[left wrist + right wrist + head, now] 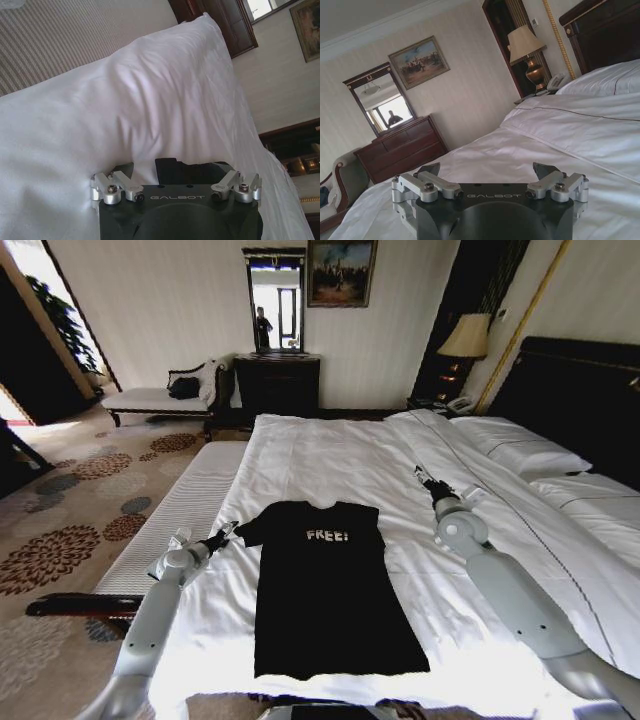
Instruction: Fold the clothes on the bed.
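Clothes on the bed come down to one black T-shirt (325, 590) with white "FREE!" lettering, spread flat and face up near the foot of the bed (340, 455), its collar toward the far wall and its hem close to the near edge.

The left claw (222, 536) sits low at the shirt's left sleeve, fingertips at or just beside the sleeve's edge; whether they touch the cloth cannot be told. In the left wrist view the claw (175, 172) presses down toward the white sheet, with dark material between its linkages, and the jaws stand wide apart.

The right claw (424, 476) hovers over bare white sheet farther up the bed, well apart from the shirt on the robot's right. The right wrist view shows this claw (490, 170) spread wide, its two dark fingertips (544, 170) far apart and holding nothing.

Beyond the arms, white pillows (525, 445) lie against the dark headboard (580, 390). An unlit lamp (465, 338) stands beside it. A dark dresser (277, 380) with a mirror (275, 300) stands against the far wall, a framed painting (341, 272) beside the mirror. A narrow white striped bench (180, 510) runs along the bed's left side, over patterned carpet (70, 510).
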